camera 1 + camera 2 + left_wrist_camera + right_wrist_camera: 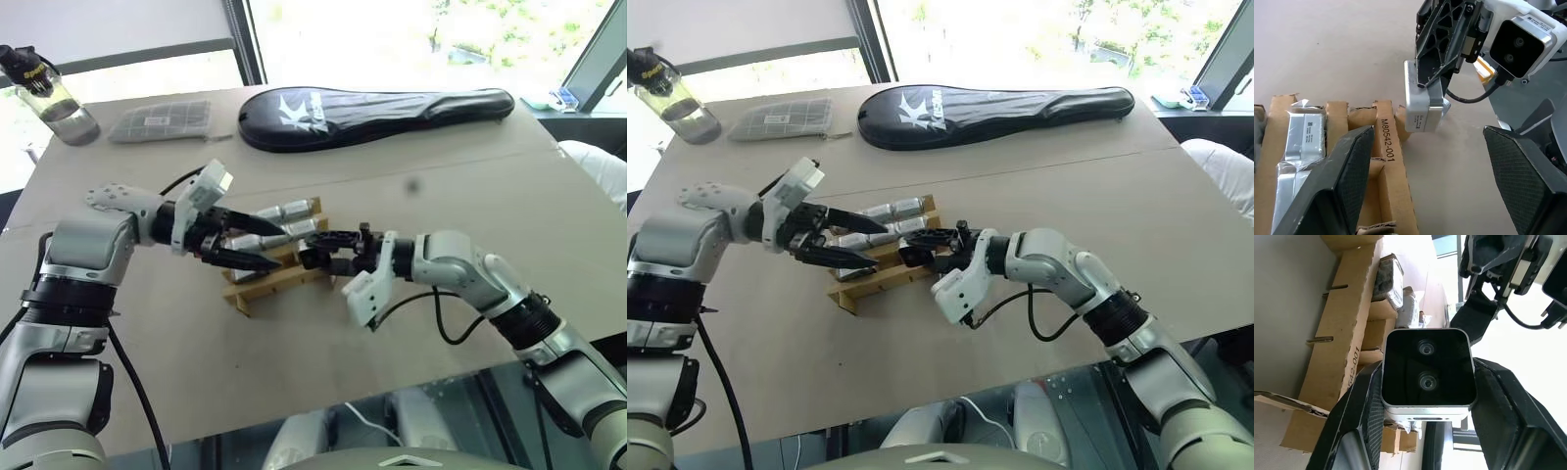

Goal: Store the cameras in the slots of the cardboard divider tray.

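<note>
Matt brown corrugated cardboard divider tray (1388,161); brushed silver metal camera (1426,372) with glossy black face; textured matt black plastic fingers (1520,171).

Place looking like office or lab test room, not home. Large plain tan table (411,323) serving as workbench, sitting beside big windows (431,29) with dark frames; daylight and greenery showing outside. Loose items lying along far edge: black racket case (372,116), flat grey gridded pouch (162,121), clear water bottle (49,98). Cardboard divider tray (269,279) holding small metal cameras (294,220) sitting mid-table, suggesting hardware sorting setup.
</note>
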Controlling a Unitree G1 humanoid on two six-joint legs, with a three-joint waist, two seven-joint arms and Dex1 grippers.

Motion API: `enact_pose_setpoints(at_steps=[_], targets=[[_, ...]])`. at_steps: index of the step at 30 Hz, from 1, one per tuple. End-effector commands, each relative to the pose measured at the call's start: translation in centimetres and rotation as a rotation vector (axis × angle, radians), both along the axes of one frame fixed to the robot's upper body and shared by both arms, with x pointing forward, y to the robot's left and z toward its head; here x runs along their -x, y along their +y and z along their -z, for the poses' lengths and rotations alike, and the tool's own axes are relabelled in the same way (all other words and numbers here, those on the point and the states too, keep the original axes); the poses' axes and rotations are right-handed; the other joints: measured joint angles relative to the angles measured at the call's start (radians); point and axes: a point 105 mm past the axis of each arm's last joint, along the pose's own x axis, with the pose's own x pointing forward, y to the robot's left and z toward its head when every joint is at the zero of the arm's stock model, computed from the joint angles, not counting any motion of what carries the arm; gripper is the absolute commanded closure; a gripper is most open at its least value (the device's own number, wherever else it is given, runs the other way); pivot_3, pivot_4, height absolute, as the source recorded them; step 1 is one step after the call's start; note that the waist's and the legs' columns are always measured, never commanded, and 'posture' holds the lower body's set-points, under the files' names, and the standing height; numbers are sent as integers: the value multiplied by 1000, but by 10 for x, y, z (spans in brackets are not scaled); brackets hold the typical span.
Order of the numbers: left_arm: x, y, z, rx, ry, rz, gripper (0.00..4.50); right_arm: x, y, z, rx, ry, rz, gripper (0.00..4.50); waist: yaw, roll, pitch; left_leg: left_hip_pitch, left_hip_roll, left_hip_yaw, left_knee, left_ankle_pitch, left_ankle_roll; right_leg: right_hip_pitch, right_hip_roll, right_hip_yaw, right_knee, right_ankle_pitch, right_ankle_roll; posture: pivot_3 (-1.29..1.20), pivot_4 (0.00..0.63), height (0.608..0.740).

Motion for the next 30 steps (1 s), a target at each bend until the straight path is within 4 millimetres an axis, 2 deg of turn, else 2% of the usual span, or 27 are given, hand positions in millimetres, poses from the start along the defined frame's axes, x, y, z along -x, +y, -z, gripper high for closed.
enact_pose_setpoints(at_steps=[1, 8, 18, 21, 25, 26, 30], targets=[[-1, -3, -9, 6, -35, 18, 796, 6, 5, -20, -53, -66, -44, 2578, 0, 0, 0, 0, 0, 0, 0, 0, 0, 0, 0, 0, 0, 0, 0, 0, 150, 740], [-5, -7, -10, 9, -40, 18, 796, 6, 15, -25, -60, -80, -52, 2578, 0, 0, 0, 0, 0, 0, 0, 0, 0, 0, 0, 0, 0, 0, 0, 0, 150, 740], [-9, -14, -9, 19, -36, 30, 796, 7, 18, -27, -63, -77, -60, 2578, 0, 0, 0, 0, 0, 0, 1, 0, 0, 0, 0, 0, 0, 0, 0, 0, 150, 740], [-11, -16, -10, 24, -37, 34, 1566, 7, 18, -27, -63, -73, -59, 2578, 0, 0, 0, 0, 0, 0, 1, 0, 0, 0, 0, 0, 0, 0, 0, 0, 150, 740], [-10, -18, -11, 26, -31, 42, 3451, 7, 17, -27, -63, -71, -57, 2578, 0, 0, 0, 0, 0, 0, 1, 0, 0, 0, 0, 0, 0, 0, 0, 0, 150, 740], [-10, -18, -11, 26, -30, 43, 3806, 7, 17, -27, -64, -71, -56, 2578, -1, 0, 0, 0, 0, 0, 1, 0, 0, 0, 0, 0, 0, 0, 0, 0, 150, 740], [-8, -17, -11, 19, -24, 47, 3812, 7, 17, -27, -68, -69, -53, 2578, -1, 0, 0, 0, 0, 0, 1, 0, 0, 0, 0, 0, 0, 0, 0, 0, 150, 740]])
